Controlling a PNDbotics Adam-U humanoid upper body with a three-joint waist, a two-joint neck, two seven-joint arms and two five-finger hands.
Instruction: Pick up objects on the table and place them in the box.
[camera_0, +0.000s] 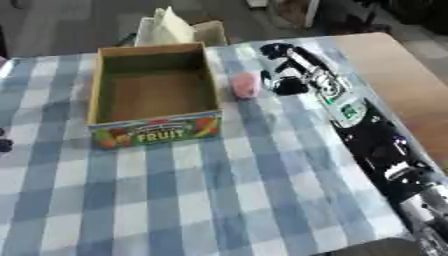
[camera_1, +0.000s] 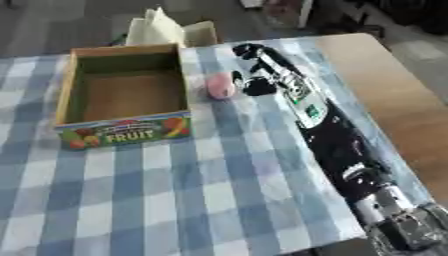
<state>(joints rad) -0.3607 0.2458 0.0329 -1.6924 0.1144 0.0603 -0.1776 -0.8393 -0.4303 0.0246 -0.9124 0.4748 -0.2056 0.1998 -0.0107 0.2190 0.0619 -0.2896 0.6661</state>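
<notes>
A cardboard box (camera_0: 154, 131) with "FRUIT" printed on its front stands open-topped on the checked cloth at the upper left, and its brown floor shows bare. A small pink object (camera_0: 244, 85) lies on the cloth just right of the box. My right hand (camera_0: 296, 67) reaches in from the lower right and sits immediately right of the pink object. Its fingers stretch toward the far edge and its thumb (camera_0: 287, 87) is close beside the object, not curled round it. A small dark part of my left hand (camera_0: 4, 145) shows at the left edge.
A blue and white checked cloth (camera_0: 192, 200) covers most of the table, with bare wood (camera_0: 411, 85) along the right side. Pale paper packaging (camera_0: 171, 29) stands just behind the box, off the far edge.
</notes>
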